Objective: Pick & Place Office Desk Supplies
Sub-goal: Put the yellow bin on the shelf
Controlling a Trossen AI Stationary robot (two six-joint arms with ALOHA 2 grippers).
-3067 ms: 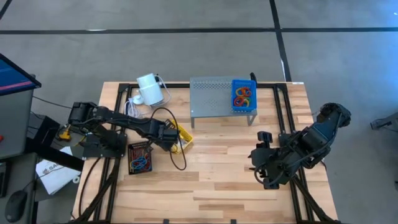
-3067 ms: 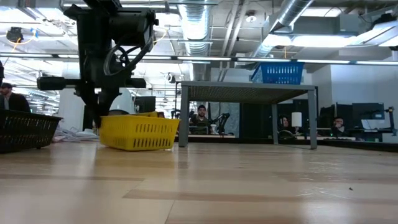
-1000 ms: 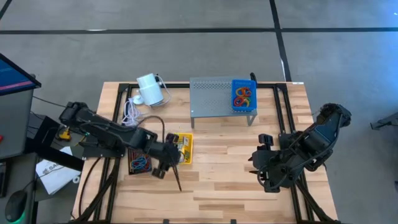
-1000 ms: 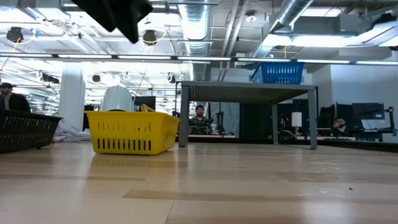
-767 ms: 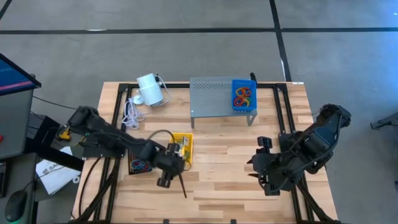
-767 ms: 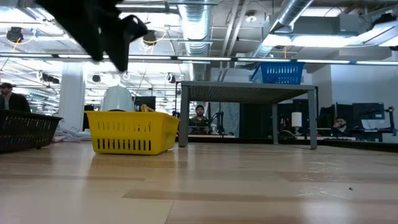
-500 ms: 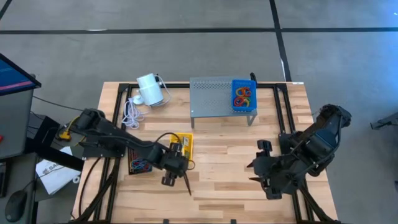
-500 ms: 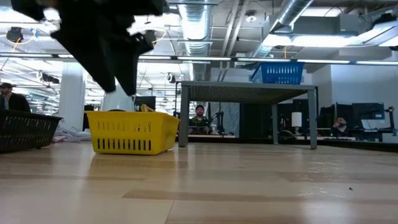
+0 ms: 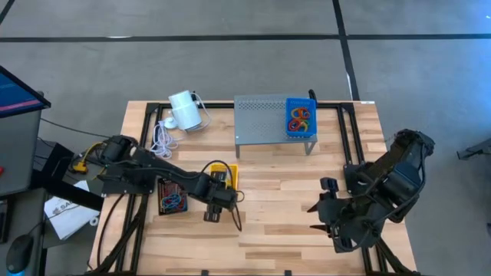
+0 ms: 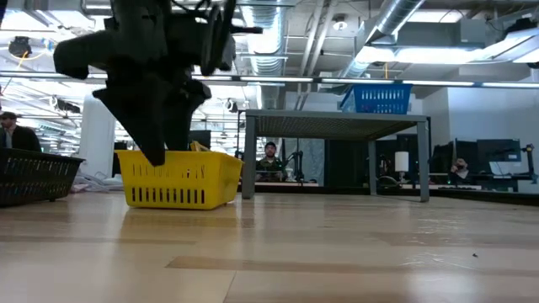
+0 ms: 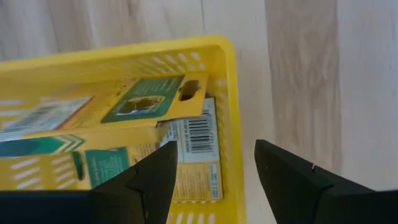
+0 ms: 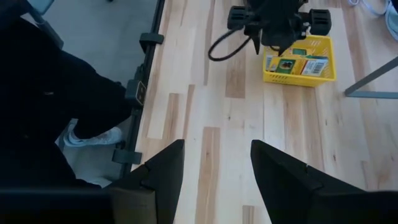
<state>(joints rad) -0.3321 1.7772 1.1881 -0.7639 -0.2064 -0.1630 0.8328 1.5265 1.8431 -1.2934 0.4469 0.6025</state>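
Since the earlier frames the left gripper (image 9: 220,201) has been carried from beside the black basket (image 9: 171,193) to the near edge of the yellow basket (image 9: 224,182), and the yellow basket itself has been squared up on the table (image 9: 268,222). Nearest the front edge, the right gripper (image 9: 321,217) is held above bare wood, its fingers parted and empty. Farther in, the left gripper's fingers (image 11: 155,177) are spread wide over the yellow basket's corner, nothing gripped; the crayon boxes (image 11: 124,140) are seen lying inside it. Rubber bands (image 9: 173,201) are kept in the black basket alongside. At the far edge, more rubber bands are held in a blue basket (image 9: 299,117) atop the grey shelf (image 9: 261,119), with a white cylinder (image 9: 184,110) beside it.
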